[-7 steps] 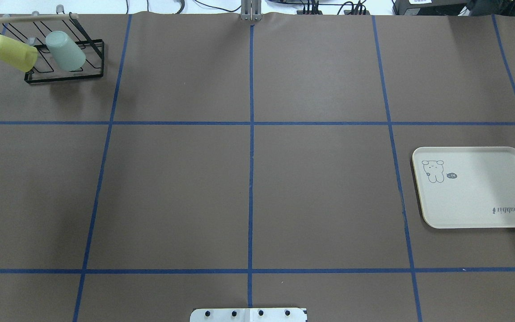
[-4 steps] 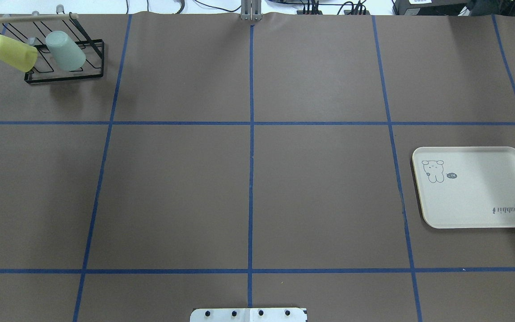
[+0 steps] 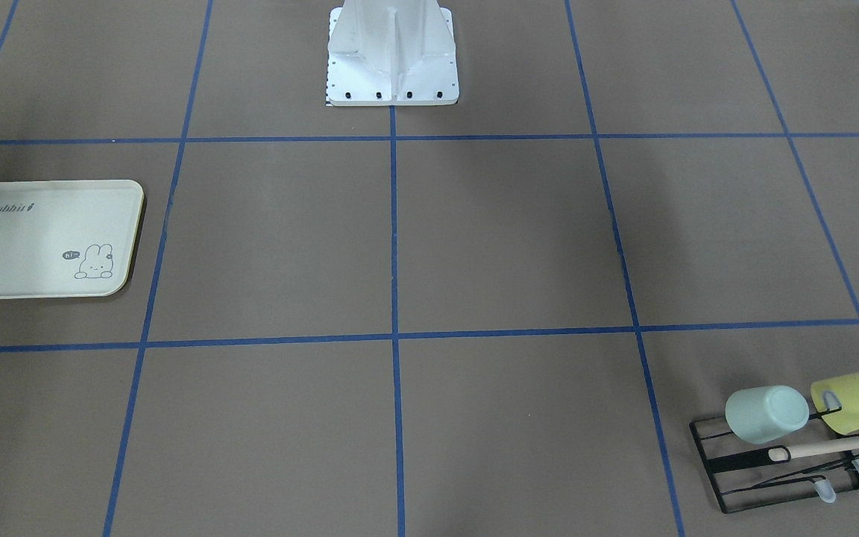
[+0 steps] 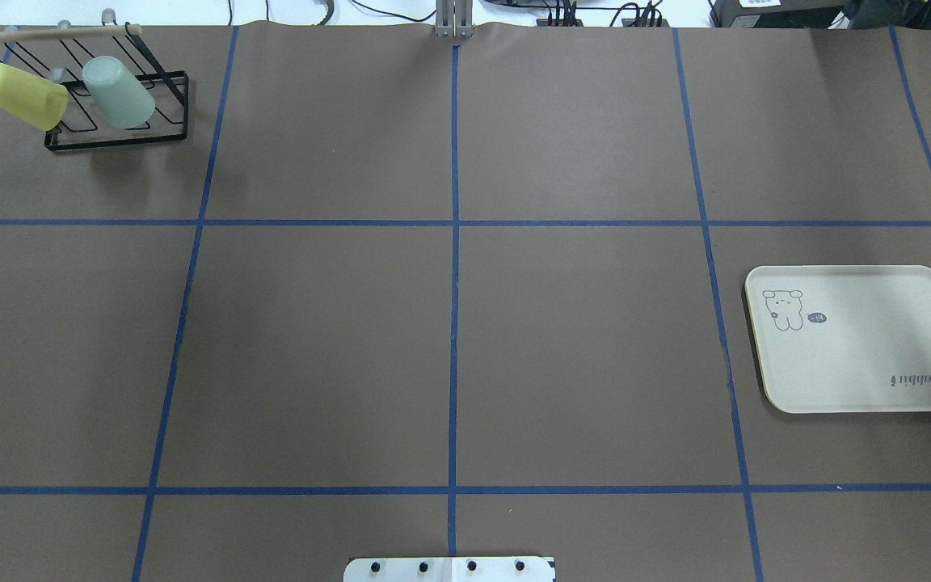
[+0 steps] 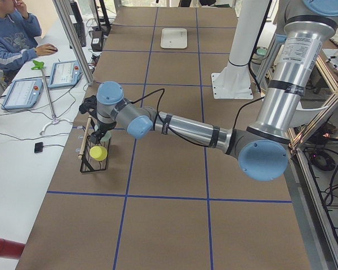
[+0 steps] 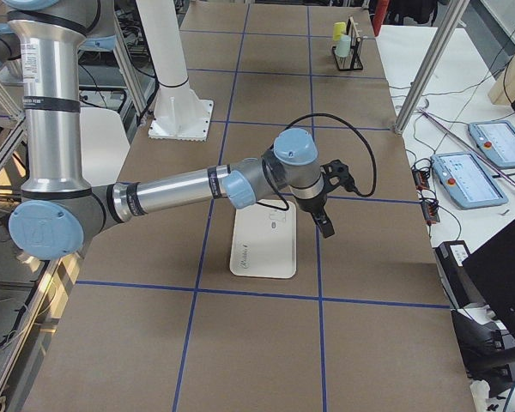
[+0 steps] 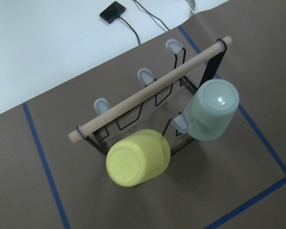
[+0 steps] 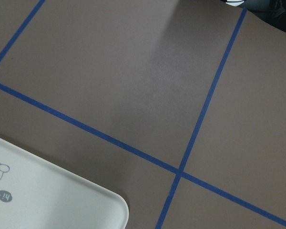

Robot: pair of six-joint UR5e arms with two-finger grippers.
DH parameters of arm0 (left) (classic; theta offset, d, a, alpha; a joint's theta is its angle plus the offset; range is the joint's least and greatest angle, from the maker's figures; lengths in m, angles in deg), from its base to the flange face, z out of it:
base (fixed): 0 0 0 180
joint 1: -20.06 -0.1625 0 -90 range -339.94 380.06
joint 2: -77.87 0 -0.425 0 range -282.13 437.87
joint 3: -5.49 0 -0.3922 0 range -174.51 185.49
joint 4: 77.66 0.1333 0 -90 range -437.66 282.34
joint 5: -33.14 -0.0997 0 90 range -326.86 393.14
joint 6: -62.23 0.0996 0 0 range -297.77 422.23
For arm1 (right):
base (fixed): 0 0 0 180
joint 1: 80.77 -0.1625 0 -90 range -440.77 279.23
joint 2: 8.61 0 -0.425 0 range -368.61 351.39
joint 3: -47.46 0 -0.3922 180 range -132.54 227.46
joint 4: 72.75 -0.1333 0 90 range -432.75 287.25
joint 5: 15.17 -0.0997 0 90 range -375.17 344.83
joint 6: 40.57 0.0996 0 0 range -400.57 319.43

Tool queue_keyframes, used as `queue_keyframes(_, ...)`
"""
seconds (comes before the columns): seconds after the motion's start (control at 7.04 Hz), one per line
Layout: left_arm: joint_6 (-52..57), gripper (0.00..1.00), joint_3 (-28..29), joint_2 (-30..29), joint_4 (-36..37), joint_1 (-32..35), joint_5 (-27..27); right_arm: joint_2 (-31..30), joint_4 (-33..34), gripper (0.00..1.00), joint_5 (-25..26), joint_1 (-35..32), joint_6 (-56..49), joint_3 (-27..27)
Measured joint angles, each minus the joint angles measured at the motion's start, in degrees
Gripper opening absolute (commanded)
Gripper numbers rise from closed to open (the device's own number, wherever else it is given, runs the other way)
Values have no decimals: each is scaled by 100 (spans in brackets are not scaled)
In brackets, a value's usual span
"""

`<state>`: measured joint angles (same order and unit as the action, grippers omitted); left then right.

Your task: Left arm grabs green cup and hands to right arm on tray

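The pale mint-green cup (image 4: 118,91) hangs mouth-down on a peg of the black wire rack (image 4: 116,139) at the table's far left corner. It also shows in the left wrist view (image 7: 212,116) and the front-facing view (image 3: 765,414). The left gripper (image 5: 92,112) hovers off to the side of the rack and shows only in the exterior left view, so I cannot tell if it is open or shut. The cream tray (image 4: 861,364) lies at the right side and holds nothing. The right gripper (image 6: 326,227) hangs beside the tray (image 6: 262,253); I cannot tell its state.
A yellow-green cup (image 4: 23,95) hangs on the rack beside the green cup, under a wooden rod (image 7: 152,88). The robot's white base (image 3: 392,52) stands at the near middle edge. An operator (image 5: 11,31) sits beyond the table's far edge.
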<state>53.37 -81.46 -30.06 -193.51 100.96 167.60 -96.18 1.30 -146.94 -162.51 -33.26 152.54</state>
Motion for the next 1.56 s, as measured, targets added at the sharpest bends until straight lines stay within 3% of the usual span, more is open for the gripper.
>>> queue_keyframes(0.43, -1379, 100, 725, -930, -10, -617, -73, 390, -10, 99, 67, 630, 1032, 1)
queue_keyframes(0.71, -1663, 100, 1271, -1321, -16, -1075, -749, 423, -13, 99, 80, 727, 1129, 4)
queue_keyframes(0.99, -1686, 100, 1658, -1467, -117, -1337, -1174, 431, -13, 99, 81, 743, 1138, 4)
queue_keyframes(1.42, -1681, 100, 2047, -1524, -429, -1457, -1350, 434, -13, 99, 81, 746, 1138, 4)
queue_keyframes(1.56, -1680, 95, 2073, -1527, -448, -1467, -1363, 434, -13, 99, 81, 746, 1135, 4)
